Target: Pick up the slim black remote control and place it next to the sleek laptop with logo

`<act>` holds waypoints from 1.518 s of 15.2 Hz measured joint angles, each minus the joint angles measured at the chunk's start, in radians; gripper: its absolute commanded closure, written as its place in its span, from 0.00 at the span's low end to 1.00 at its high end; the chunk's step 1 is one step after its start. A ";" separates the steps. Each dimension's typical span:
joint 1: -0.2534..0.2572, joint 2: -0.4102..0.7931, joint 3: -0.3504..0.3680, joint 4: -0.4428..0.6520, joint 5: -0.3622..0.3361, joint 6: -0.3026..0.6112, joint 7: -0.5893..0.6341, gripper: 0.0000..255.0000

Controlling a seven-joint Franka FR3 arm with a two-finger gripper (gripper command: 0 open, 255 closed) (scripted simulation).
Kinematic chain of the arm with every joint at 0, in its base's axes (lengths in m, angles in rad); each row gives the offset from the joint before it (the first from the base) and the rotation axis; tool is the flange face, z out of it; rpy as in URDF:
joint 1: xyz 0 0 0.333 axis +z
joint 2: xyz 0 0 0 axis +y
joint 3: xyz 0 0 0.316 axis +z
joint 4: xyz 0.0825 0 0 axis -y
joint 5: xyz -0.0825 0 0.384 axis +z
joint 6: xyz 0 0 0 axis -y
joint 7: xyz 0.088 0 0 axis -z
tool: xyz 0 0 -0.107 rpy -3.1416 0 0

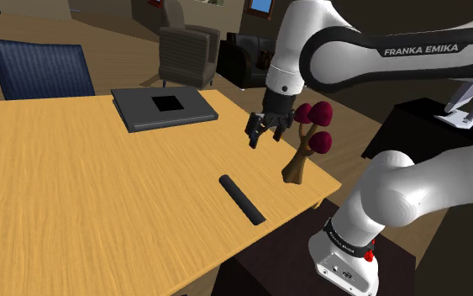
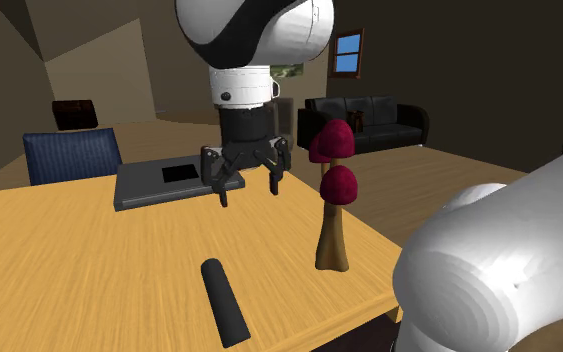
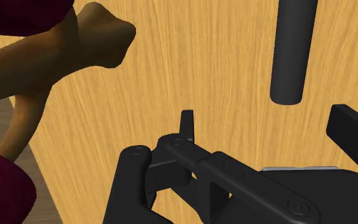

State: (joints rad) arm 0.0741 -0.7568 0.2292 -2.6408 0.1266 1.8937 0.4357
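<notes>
Above the wooden table [image 1: 100, 193], the end effector [image 1: 265, 137] hangs open, apart from the black remote [image 1: 241, 199].

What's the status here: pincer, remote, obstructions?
Pincer open, empty, above the table. Remote flat on the table, untouched, apart from laptop. Mushroom ornament stands close beside the pincer.

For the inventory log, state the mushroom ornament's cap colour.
Dark crimson mushroom caps, clearest in the second exterior view.
</notes>
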 measured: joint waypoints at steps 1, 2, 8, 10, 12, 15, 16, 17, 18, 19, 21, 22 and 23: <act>0.003 0.021 0.020 -0.010 0.008 0.029 0.021 0.00; 0.009 0.031 0.040 -0.026 0.017 0.054 0.042 0.00; 0.035 0.175 0.186 -0.077 0.066 0.234 0.197 0.00; 0.033 0.228 0.224 -0.083 0.068 0.287 0.238 0.00; 0.030 0.264 0.244 -0.093 0.068 0.332 0.258 0.00; 0.023 0.301 0.258 -0.110 0.065 0.385 0.266 0.00; 0.020 0.312 0.261 -0.115 0.063 0.401 0.268 0.00; 0.018 0.326 0.266 -0.127 0.062 0.425 0.270 0.00; 0.019 0.333 0.271 -0.131 0.063 0.437 0.275 0.00; 0.017 0.338 0.272 -0.134 0.061 0.445 0.275 0.00; 0.016 0.343 0.273 -0.134 0.060 0.450 0.276 0.00; 0.016 0.344 0.274 -0.134 0.060 0.451 0.277 0.00; 0.016 0.344 0.274 -0.134 0.060 0.452 0.277 0.00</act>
State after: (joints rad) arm 0.0898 -0.4124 0.5034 -2.7751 0.1866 2.3456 0.7126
